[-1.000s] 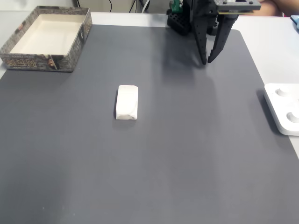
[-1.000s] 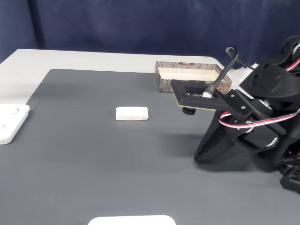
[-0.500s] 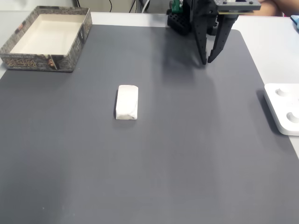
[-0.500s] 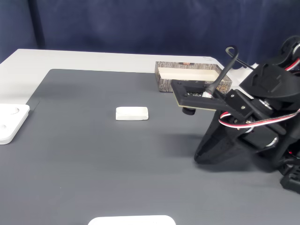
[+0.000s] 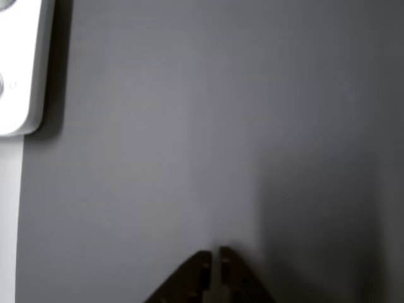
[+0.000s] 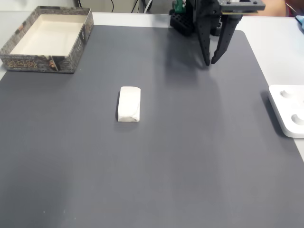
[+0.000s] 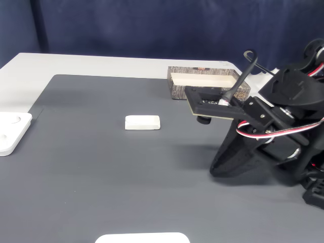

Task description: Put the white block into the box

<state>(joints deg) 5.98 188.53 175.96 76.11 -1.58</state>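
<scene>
The white block (image 6: 129, 104) lies flat on the dark grey mat, left of centre in a fixed view; it also rests mid-mat (image 7: 143, 122) in the other fixed view. The box (image 6: 38, 64) stands at the mat's far left corner with a bare cream inside, and its speckled wall (image 7: 202, 91) rises behind the arm. My black gripper (image 6: 210, 62) points down over the mat's far right part, well away from the block, its fingers together with nothing between them. In the other view the fingertips (image 5: 213, 255) nearly touch above bare mat.
A glossy white plastic device (image 6: 289, 116) sits at the mat's right edge, also seen from the side (image 7: 10, 132) and from above (image 5: 19, 69). Another white rounded object (image 7: 142, 238) pokes in at the near edge. The arm's base (image 6: 183, 19) stands at the far edge.
</scene>
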